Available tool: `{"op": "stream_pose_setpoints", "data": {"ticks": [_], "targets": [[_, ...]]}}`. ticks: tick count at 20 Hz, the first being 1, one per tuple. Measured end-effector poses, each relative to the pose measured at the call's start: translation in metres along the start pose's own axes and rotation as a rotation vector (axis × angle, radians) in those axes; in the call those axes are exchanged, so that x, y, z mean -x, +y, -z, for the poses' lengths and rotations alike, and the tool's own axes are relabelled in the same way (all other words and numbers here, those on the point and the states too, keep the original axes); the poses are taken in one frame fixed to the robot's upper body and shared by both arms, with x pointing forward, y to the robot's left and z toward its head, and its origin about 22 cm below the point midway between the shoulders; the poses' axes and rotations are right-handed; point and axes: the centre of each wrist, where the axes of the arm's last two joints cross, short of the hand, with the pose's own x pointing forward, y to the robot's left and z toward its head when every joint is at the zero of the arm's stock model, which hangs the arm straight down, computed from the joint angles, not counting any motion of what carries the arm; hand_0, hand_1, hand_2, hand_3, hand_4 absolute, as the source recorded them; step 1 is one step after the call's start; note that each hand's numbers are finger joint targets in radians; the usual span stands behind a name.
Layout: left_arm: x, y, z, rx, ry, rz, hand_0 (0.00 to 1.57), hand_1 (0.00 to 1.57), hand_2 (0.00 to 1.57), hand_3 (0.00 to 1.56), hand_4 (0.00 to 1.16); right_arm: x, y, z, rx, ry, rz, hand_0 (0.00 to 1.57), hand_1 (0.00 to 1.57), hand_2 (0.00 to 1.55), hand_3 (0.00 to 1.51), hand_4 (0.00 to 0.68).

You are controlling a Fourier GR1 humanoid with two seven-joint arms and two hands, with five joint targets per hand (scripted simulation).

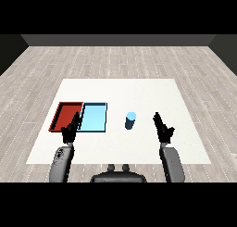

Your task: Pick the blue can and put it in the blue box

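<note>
Even, flat light fills the room, brightest on the white table [139, 89], which shows no glare. The grey plank floor [115, 59] around the table looks duller. Shadows are barely visible.

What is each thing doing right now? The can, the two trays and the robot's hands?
blue can: standing upright on the table, right of the trays, not held
light blue tray: flat, nothing in it
red tray: flat, nothing in it
left hand: open, holding nothing
right hand: open, beside the can, apart from it
</note>
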Motion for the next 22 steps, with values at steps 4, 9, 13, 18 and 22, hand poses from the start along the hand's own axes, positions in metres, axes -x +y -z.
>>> {"op": "stream_pose_setpoints", "data": {"ticks": [4, 9, 13, 18, 22], "targets": [[-0.001, -0.004, -0.001, 0.000, -0.006, -0.016, 0.00, 0.00, 0.00, 0.00, 0.00, 0.000, -0.022, -0.009, -0.009, 0.000, -0.020, 0.00, 0.00, 0.00, 0.00, 0.000], [-0.016, -0.012, 0.001, 0.011, -0.184, -0.061, 0.00, 0.00, 0.00, 0.00, 0.00, -0.009, -0.044, -0.022, -0.078, -0.121, 0.070, 0.00, 0.00, 0.00, 0.00, 0.000], [-0.011, -0.011, -0.004, 0.023, -0.299, -0.084, 0.00, 0.00, 0.00, 0.00, 0.00, -0.007, -0.058, -0.030, -0.121, -0.209, 0.154, 0.00, 0.00, 0.00, 0.00, 0.000], [-0.009, -0.007, -0.005, 0.025, -0.356, -0.093, 0.00, 0.00, 0.00, 0.00, 0.00, 0.002, -0.071, -0.032, -0.138, -0.248, 0.187, 0.00, 0.00, 0.00, 0.00, 0.000], [-0.016, -0.013, -0.005, 0.025, -0.379, -0.105, 0.00, 0.00, 0.00, 0.00, 0.00, 0.002, -0.074, -0.021, -0.139, -0.242, 0.205, 0.00, 0.00, 0.00, 0.00, 0.000]]}}
